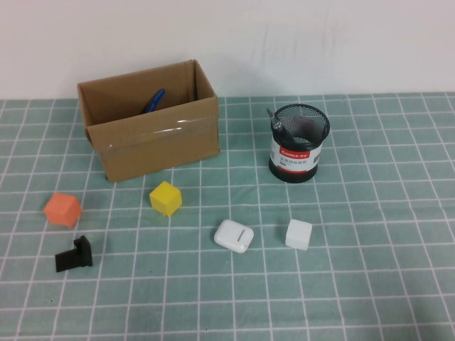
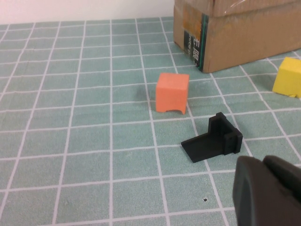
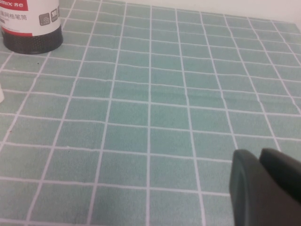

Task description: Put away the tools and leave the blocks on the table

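A blue pliers handle (image 1: pixel 154 100) sticks up inside the open cardboard box (image 1: pixel 149 121). A dark tool with a metal end (image 1: pixel 277 122) stands in the black mesh pen cup (image 1: pixel 299 142). The scissors and screwdriver are hidden. The orange block (image 1: pixel 62 209), yellow block (image 1: pixel 166 197) and white block (image 1: pixel 298 234) lie on the teal grid table (image 1: pixel 370 284). Neither arm shows in the high view. My left gripper (image 2: pixel 264 165) is shut and empty, near the orange block (image 2: pixel 172 92). My right gripper (image 3: pixel 261 155) is shut and empty over bare cloth, well away from the pen cup (image 3: pixel 30 26).
A white earbud case (image 1: pixel 234 236) lies between the yellow and white blocks. A small black L-shaped bracket (image 1: pixel 75 254) sits in front of the orange block, close to my left gripper in the left wrist view (image 2: pixel 214 139). The box corner (image 2: pixel 235 28) and yellow block (image 2: pixel 288 76) show there too.
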